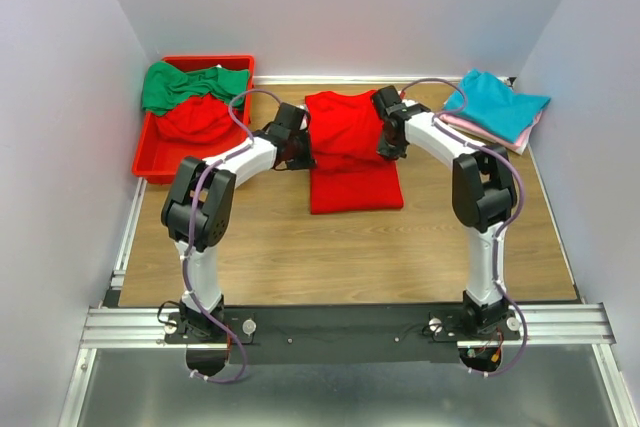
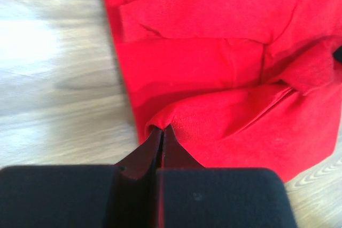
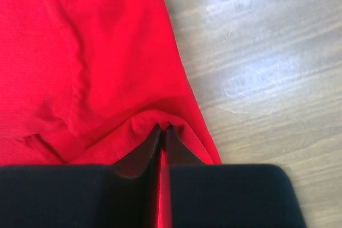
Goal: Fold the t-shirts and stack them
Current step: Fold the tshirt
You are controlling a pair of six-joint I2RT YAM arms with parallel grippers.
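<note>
Centre of the wooden table (image 1: 300,257), between my arms: red t-shirt (image 1: 352,162) lies part-folded | my left gripper (image 2: 162,130) pinches its left edge, my right gripper (image 3: 163,128) its right edge | cloth looks soft, light, limp, likely to sag; best held by both side edges
</note>
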